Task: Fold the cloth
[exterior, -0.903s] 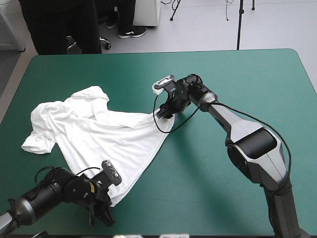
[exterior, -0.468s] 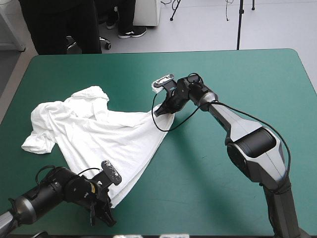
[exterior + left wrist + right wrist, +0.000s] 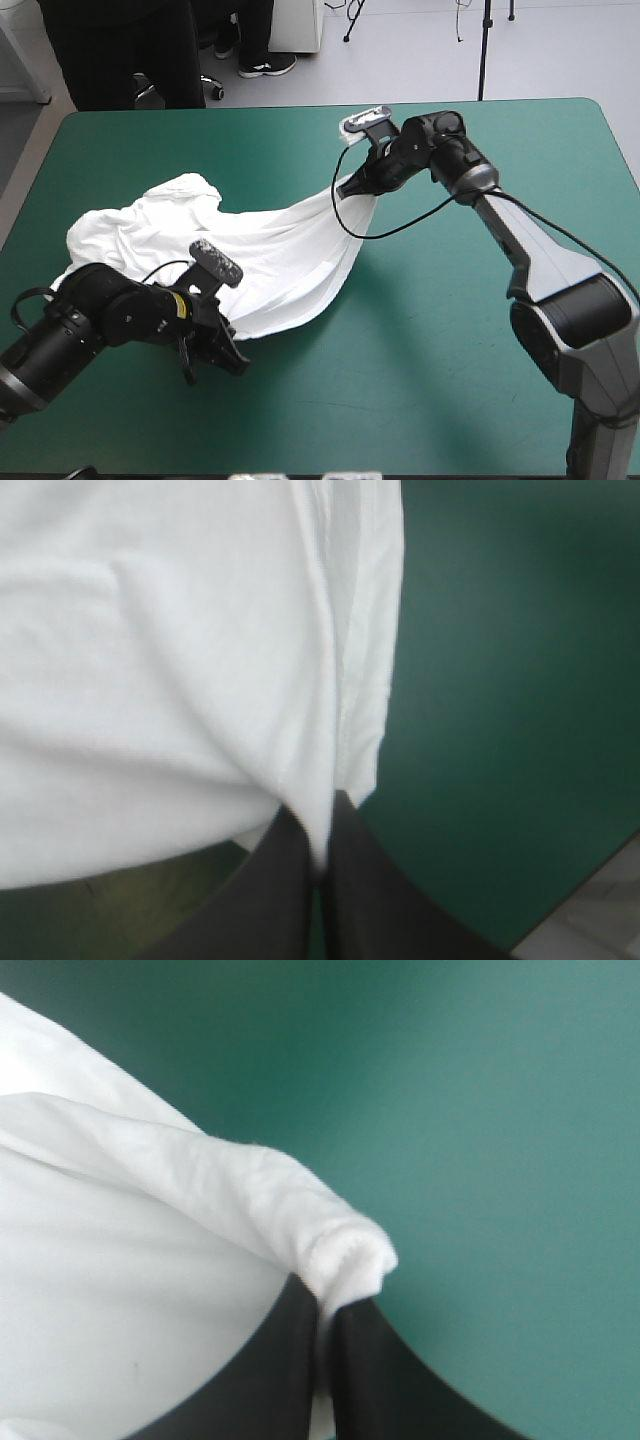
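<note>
Clamping T-shirt (image 3: 280, 255) (both end effectors (image 3: 318, 835) (image 3: 322, 1310))

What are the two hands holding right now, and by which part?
Both hold the T-shirt: the left hand pinches a hemmed edge on its near side, the right hand a rolled corner at its far end.

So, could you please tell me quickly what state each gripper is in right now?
Left gripper: shut on the T-shirt, at its hem.
Right gripper: shut on a bunched edge of the T-shirt.
</note>
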Controlling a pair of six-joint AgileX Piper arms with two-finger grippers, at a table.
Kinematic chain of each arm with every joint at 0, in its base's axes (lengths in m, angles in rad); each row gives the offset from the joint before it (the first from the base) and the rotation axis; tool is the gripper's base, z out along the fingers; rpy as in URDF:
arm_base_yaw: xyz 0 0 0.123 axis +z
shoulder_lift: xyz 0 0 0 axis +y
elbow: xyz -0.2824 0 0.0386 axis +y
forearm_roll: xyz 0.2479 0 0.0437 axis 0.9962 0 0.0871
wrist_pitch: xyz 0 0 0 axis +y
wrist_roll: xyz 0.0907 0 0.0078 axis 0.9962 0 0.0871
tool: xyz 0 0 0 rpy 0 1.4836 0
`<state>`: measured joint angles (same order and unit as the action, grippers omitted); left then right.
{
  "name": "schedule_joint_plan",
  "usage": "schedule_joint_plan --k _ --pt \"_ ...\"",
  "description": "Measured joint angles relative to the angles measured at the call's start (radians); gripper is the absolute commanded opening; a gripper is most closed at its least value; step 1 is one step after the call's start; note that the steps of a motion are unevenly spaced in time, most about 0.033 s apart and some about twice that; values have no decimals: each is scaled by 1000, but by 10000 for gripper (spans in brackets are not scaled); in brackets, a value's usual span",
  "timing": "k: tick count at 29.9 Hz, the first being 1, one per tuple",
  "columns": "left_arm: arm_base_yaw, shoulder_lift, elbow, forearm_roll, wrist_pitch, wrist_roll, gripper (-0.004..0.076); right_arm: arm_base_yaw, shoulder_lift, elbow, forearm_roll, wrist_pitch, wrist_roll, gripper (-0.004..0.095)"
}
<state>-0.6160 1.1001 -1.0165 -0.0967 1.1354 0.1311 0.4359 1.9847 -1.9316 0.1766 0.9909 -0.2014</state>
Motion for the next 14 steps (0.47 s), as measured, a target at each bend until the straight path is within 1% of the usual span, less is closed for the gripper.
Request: schedule_joint_plan --k 3,6,9,14 --pt "0 0 -129 5 27 -3 -9 -4 -106 0 0 10 1 -17" --pt "0 0 -251 5 78 -3 -9 -6 -208 0 -10 14 17 -17" --pt "0 0 -388 6 115 -3 -9 -7 -316 0 -46 12 43 -17" --pt "0 0 -633 7 119 -3 -9 -7 -495 0 -139 -35 112 -17"
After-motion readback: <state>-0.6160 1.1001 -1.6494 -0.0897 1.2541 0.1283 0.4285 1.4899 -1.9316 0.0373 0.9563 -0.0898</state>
